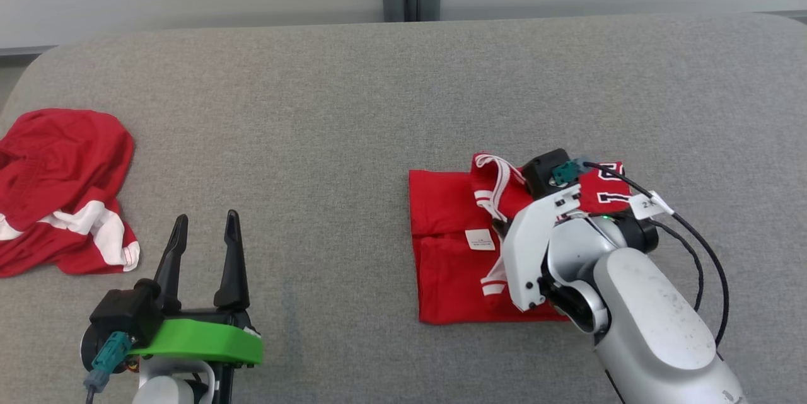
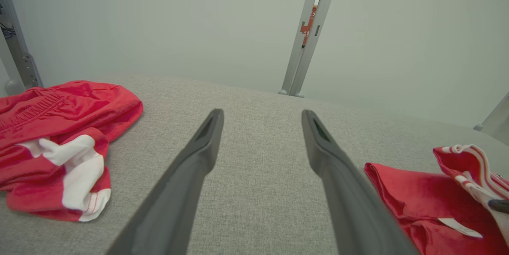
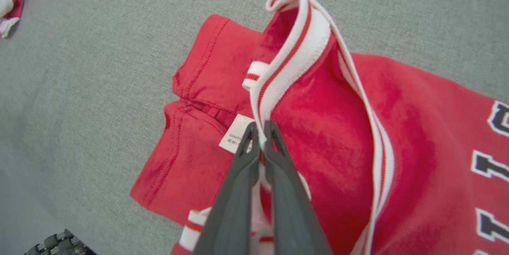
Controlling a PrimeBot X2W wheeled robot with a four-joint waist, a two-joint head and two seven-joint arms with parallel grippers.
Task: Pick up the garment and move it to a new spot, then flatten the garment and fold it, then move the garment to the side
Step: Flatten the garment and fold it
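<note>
Because the right gripper [image 3: 260, 129] pinches only the trim [image 3: 292, 44] of the jersey [image 1: 444, 265], a pull could undo its fold, while the left gripper [image 1: 205, 227] stands spread wide, well apart.

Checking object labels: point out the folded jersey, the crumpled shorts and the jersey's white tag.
red jersey [image 1: 444, 265]: head view, its bare left panel.
red shorts [image 1: 60, 158]: head view, red upper fabric.
white tag [image 1: 480, 239]: head view, its middle.
</note>
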